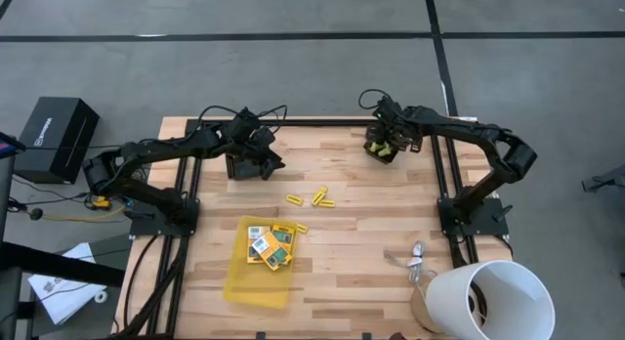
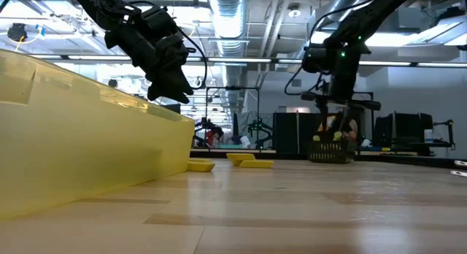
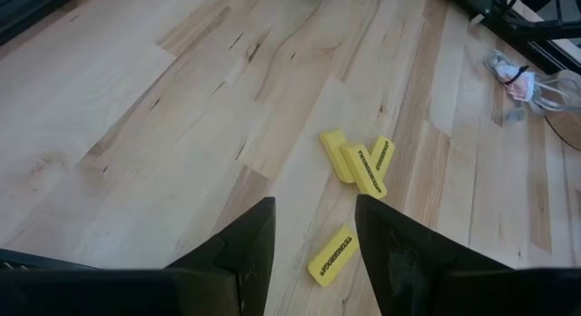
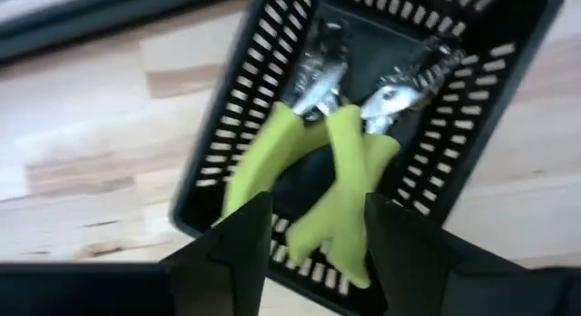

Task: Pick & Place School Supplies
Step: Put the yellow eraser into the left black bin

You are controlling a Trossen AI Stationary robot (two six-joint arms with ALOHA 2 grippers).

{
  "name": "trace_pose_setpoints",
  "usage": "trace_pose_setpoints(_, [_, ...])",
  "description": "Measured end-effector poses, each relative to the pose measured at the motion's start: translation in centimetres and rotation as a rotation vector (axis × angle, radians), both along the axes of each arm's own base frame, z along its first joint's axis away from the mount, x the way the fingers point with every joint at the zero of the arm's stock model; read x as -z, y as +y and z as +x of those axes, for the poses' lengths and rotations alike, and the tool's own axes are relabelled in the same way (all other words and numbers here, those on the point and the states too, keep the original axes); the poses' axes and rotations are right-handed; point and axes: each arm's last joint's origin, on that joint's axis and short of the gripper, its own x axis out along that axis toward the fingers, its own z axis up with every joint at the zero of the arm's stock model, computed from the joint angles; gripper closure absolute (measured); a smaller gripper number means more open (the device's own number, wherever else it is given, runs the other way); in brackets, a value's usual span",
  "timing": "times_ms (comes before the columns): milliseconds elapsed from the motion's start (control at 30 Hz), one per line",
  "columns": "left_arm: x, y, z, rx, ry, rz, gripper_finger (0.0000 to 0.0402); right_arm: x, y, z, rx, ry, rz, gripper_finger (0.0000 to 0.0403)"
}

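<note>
A black slotted basket (image 4: 472, 98) stands at the table's far right (image 1: 381, 150). In it lie two scissor-like tools (image 4: 327, 171) with yellow-green handles and metal tips. My right gripper (image 4: 318, 207) hangs open just above them, pointing steeply down, a finger on each side of the handle ends. Several short yellow sticks (image 1: 320, 197) lie flat mid-table. My left gripper (image 3: 313, 207) stands open above the table's far left (image 1: 262, 166), slanting down toward the sticks (image 3: 361, 167). Printed boxes (image 1: 271, 244) lie in a yellow tray (image 1: 256, 279).
A white bucket (image 1: 491, 299) stands at the near right corner, with a bundled white cable on the table beside it. In the low view the yellow tray (image 2: 87, 148) fills the near left. Bare wood lies between the sticks and the basket.
</note>
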Motion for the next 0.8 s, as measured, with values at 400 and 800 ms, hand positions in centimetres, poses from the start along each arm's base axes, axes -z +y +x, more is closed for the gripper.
trace_pose_setpoints(400, [-0.3,0.2,0.3,0.001,-0.041,0.024,0.0252,-7.5,4.3,2.7,-0.202,-0.181,-0.156,0.0235])
trace_pose_setpoints(800, [-0.3,-3.6,1.9,0.35,-0.07,0.082,0.0252,-14.4,13.3,5.0,-0.46,-0.478,-0.356,0.0237])
